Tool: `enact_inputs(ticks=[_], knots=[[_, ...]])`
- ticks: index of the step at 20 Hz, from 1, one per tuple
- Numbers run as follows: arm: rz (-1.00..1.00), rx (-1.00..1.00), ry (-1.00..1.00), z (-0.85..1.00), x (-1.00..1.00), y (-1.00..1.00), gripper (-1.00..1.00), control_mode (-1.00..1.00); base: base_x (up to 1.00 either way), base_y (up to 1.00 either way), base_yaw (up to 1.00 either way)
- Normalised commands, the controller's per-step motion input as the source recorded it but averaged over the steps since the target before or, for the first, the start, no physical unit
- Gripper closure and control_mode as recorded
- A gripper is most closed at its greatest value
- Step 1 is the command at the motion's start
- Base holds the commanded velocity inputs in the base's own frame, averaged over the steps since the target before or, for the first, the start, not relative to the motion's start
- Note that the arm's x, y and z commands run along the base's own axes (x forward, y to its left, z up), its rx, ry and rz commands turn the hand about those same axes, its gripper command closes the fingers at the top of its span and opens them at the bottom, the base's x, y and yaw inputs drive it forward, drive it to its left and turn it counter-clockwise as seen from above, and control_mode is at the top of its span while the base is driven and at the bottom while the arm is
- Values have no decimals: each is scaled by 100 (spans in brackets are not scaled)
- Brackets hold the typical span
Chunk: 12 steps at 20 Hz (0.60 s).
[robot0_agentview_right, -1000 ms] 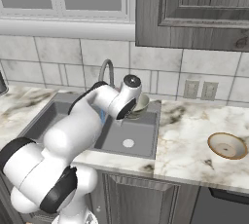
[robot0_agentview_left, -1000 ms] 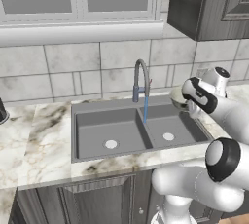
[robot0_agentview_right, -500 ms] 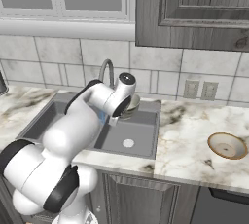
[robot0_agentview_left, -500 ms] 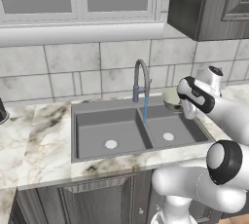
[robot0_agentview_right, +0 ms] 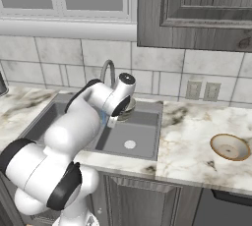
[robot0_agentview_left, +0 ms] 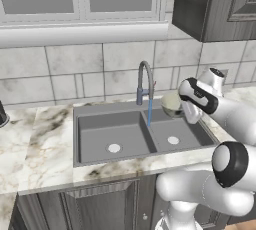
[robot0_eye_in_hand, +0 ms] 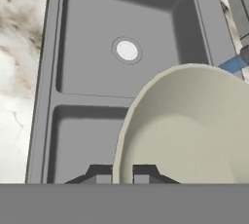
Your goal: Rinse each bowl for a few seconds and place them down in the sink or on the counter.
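Left base view – arm: The white arm reached from the lower right over the right basin of the grey sink, and its gripper held a cream bowl above that basin.
Left base view – change: Over the last second the bowl had moved left, from near the right end of the sink toward the faucet; it now sat just beside the thin blue stream of water falling into the sink.
Left base view – meaning: The bowl looked close to the stream but not yet under it, so I judged the rinse about to begin.

Right base view – arm: The arm rose from the lower left, and the gripper hung over the sink with the held bowl tucked against it, near the faucet.
Right base view – second bowl: Another bowl sat upright on the marble counter, well apart to the right, unmoved and not yet rinsed.

Hand view – jaws: The two dark fingertips were closed on the rim of the bowl, gripping it.
Hand view – below: Both basins of the sink lay beneath, one round drain visible, with a sliver of blue water at the bowl's far edge.
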Motion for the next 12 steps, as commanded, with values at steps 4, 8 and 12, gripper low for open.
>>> enact_inputs(ticks=[4, 8, 12], knots=[[8, 2, 3, -4, 0, 17, 100, -100, 0, 0, 0], [8, 1, 3, -1, 0, 21, 100, -100, 0, 0, 0], [7, 0, 2, 0, 0, 22, 100, -100, 0, 0, 0]])
